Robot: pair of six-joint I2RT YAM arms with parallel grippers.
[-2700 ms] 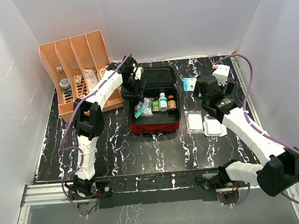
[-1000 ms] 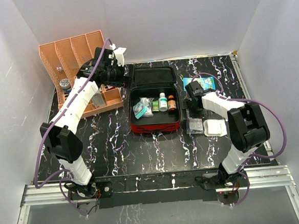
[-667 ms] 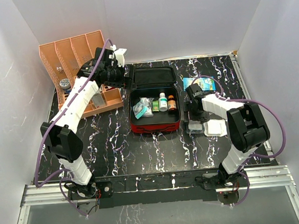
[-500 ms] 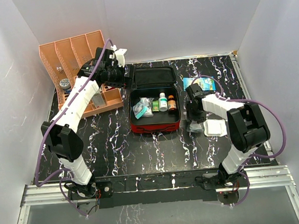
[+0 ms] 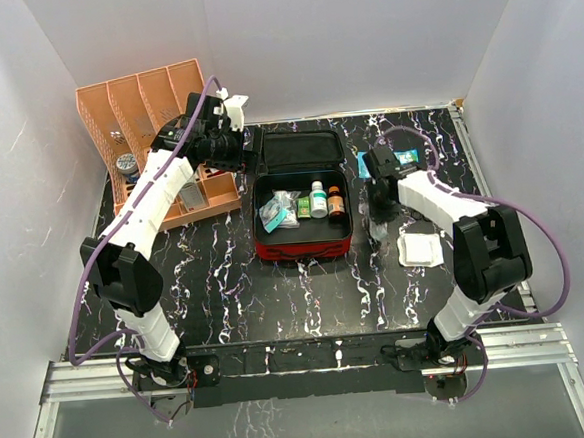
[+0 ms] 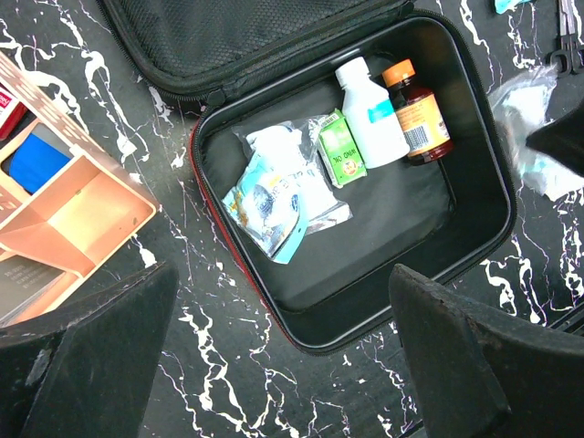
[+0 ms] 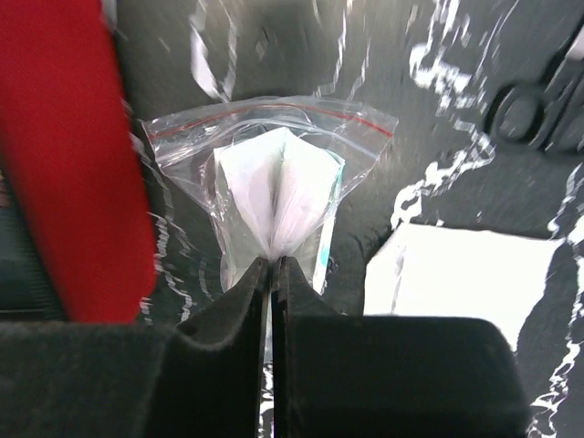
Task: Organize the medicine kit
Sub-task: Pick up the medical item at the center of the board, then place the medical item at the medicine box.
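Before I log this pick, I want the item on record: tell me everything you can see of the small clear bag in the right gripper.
The clear bag is a small, thin plastic zip pouch with a red line along its seal, holding something white and folded. The right gripper is shut on its middle, creasing plastic and contents. It sits beside the outer wall of the red medicine kit, over the black marbled table; whether it is lifted I cannot tell.

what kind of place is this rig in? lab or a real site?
Probably a lab test cell: white panel walls box in a black marbled table, an aluminium rail runs along its near edge, and a red medicine kit and orange organizer rack sit as staged props.
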